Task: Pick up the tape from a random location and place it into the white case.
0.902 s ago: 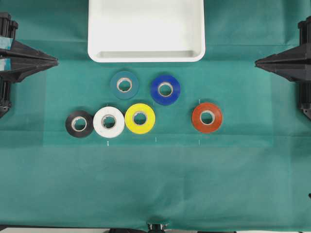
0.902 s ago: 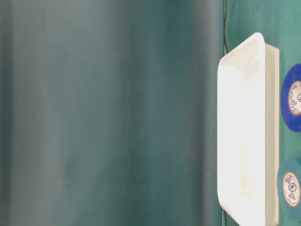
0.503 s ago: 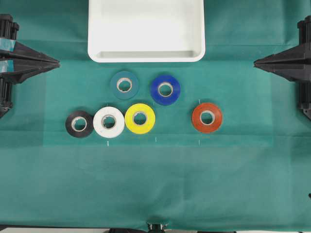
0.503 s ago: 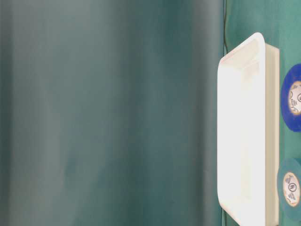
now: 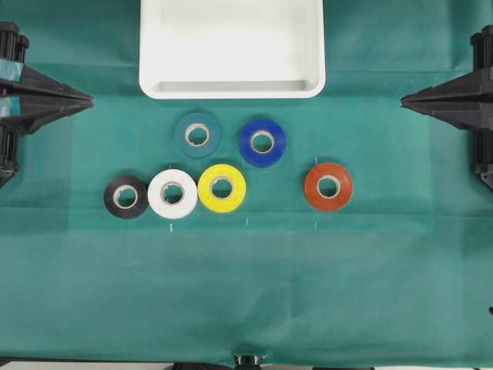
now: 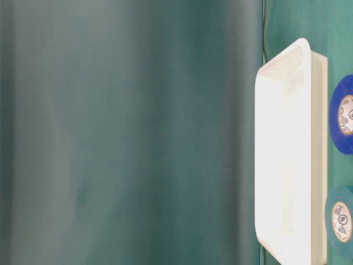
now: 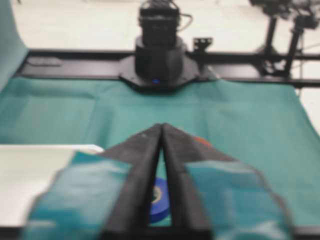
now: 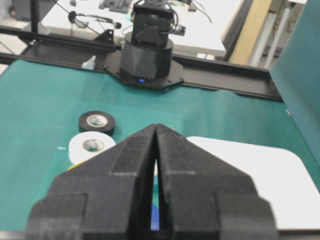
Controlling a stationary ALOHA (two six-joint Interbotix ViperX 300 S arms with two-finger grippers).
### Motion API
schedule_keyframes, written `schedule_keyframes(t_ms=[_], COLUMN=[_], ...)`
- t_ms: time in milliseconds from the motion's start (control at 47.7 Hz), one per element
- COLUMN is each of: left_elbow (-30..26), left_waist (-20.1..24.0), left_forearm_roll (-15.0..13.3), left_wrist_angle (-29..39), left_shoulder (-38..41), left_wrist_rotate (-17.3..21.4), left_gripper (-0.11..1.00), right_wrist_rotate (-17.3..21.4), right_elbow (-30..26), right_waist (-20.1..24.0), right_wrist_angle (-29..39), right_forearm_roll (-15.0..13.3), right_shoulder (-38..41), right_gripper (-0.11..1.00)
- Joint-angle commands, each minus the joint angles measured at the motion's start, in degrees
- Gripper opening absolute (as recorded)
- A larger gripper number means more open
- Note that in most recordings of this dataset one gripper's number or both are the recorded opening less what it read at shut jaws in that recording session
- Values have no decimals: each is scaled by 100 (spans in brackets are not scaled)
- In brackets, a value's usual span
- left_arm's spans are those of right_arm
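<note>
Overhead view: straight down on green cloth [image 5: 246, 285], whole work area, mid-distance. Table-level view: close, turned on its side, mostly green backdrop; white case [image 6: 287, 154] at right edge, shared with overhead [image 5: 231, 91]. Left wrist view: low, faces across table toward opposite arm base [image 7: 159, 55], blurred, left gripper [image 7: 162, 131] in foreground. Right wrist view: same, opposite direction, over right gripper [image 8: 156, 129]; shares black roll [image 8: 97, 121] and white roll [image 8: 91, 145] with overhead [image 5: 125, 196] [image 5: 172, 193]
</note>
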Motion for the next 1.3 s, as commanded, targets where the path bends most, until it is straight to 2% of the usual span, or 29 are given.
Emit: schedule_keyframes(t_ms=[0, 189, 252, 294, 902, 1279], left_elbow=[-132, -132, -132, -132, -158, -457], left_waist=[-62, -220, -237, -246, -246, -246], left_forearm_roll=[0, 0, 0, 0, -9, 0], left_wrist_angle=[-26, -26, -26, -26, 18, -457], left_shoulder=[26, 44, 44, 44, 70, 817], left_wrist_rotate=[9, 9, 9, 26, 18, 35], left_gripper=[26, 81, 94, 98, 98, 98], right_wrist_rotate=[-9, -9, -9, -9, -18, -26], right_elbow=[-149, -149, -149, -158, -229, -264], right_waist=[-9, -9, -9, -9, -9, -9], right_wrist_angle=[-26, -18, 0, 18, 158, 141], right_forearm_roll=[9, 0, 0, 0, -9, -18], right_shoulder=[44, 53, 53, 53, 53, 167], right_gripper=[0, 0, 0, 0, 0, 0])
